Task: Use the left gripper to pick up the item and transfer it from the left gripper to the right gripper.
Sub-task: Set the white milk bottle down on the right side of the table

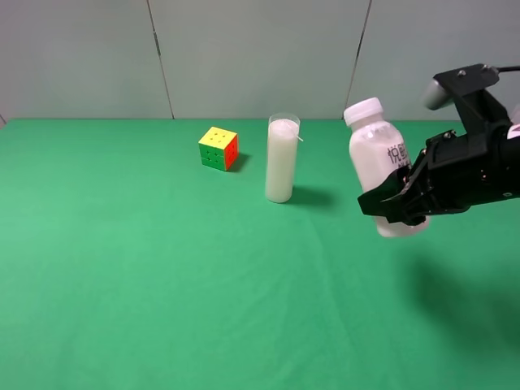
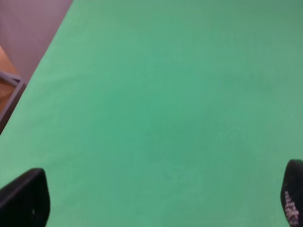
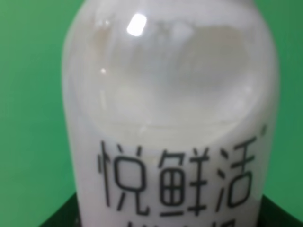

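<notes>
One bottle (image 1: 370, 154): you see glossy white plastic, pinched by right gripper (image 1: 394, 203).
Left gripper (image 2: 158, 196): fingers (image 2: 26, 196) wide apart.

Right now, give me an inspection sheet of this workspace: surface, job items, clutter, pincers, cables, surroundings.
Surface: green cloth, flat, no spills seen.
Job's things: white bottle, near upright, lifted off the cloth on the right of the high view.
Clutter: puzzle cube and candle in glass, standing apart toward the back of the cloth.
Pincers: right pincer shut on the bottle's lower half; left pincer open, nothing between its tips, out of the high view.
Cables: one black cable above the right arm.
Surroundings: grey panelled wall behind the table.
</notes>
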### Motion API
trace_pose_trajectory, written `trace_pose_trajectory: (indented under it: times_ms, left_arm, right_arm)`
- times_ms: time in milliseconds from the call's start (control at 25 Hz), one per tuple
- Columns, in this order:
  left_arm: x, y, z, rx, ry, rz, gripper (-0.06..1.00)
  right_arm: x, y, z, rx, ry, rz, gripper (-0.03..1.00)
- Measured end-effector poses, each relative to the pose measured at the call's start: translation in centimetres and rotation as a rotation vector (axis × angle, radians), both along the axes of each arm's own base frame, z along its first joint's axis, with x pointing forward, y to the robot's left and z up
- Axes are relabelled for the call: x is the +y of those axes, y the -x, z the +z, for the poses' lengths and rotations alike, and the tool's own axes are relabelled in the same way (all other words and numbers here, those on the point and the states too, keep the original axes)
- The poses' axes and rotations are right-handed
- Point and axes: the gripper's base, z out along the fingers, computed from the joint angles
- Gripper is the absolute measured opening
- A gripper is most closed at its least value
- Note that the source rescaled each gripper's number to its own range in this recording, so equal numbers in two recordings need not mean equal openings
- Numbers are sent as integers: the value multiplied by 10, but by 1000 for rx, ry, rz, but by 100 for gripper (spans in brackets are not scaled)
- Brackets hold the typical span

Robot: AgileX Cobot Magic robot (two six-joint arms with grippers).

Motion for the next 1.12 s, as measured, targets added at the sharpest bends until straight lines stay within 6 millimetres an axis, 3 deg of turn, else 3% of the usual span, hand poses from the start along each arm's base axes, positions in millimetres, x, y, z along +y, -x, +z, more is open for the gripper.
trace_pose_trajectory:
  times_ms: [400,920,1120]
  left_arm:
    - [0,0,0,0,0,0,94]
    - [0,0,0,0,0,0,94]
    - [0,0,0,0,-1,1,94]
  right_arm:
    - [-7,-18,-38,203,172,-145,1]
    - [1,-66,-60,372,390,-163,1]
    - [-13,-81,-71,417,401,-220,1]
